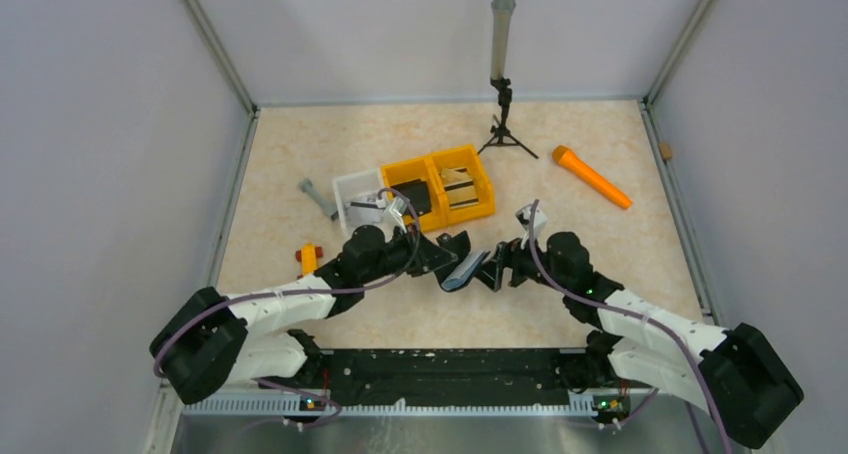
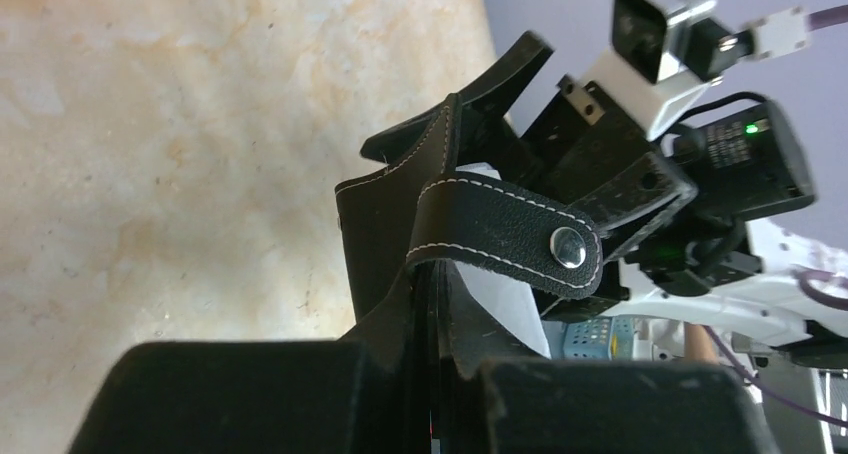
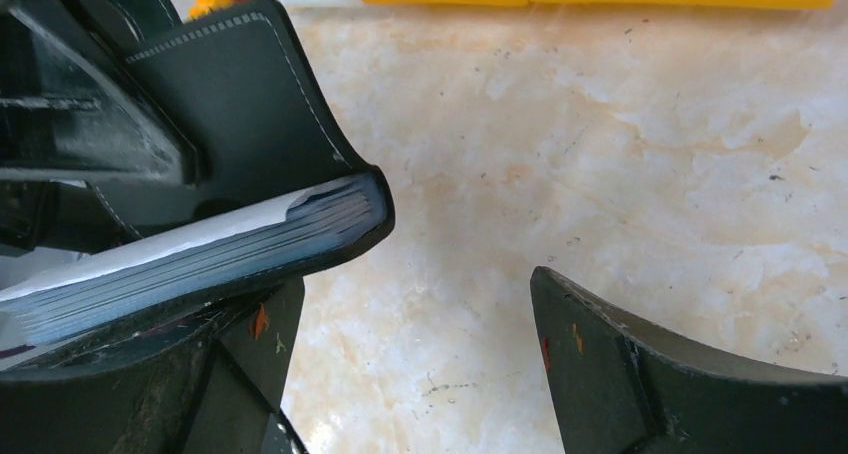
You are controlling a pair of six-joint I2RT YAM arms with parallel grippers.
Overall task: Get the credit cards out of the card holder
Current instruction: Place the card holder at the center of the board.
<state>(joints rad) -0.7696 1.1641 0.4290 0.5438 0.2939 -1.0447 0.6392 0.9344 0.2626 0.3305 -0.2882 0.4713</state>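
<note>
My left gripper [image 1: 438,254] is shut on the black card holder [image 1: 464,270] and holds it above the table's middle. In the left wrist view the holder [image 2: 390,224] rises from between my left gripper's [image 2: 430,364] fingers. Its strap [image 2: 500,232], with a metal snap, hangs loose. The credit cards [image 3: 190,259] show as a stack of thin pale and dark edges inside the holder's [image 3: 240,104] fold. My right gripper [image 3: 410,324] is open, with only table between its fingers. Its left finger [image 3: 240,364] is just under the holder. From above, my right gripper [image 1: 497,266] faces the holder's right end.
A yellow two-part bin [image 1: 480,202] with flat dark and striped items stands behind the grippers, beside a white bin [image 1: 352,186]. An orange stick [image 1: 592,177], a small tripod post [image 1: 502,84], a grey piece [image 1: 318,196] and a small orange-red item [image 1: 310,257] lie around.
</note>
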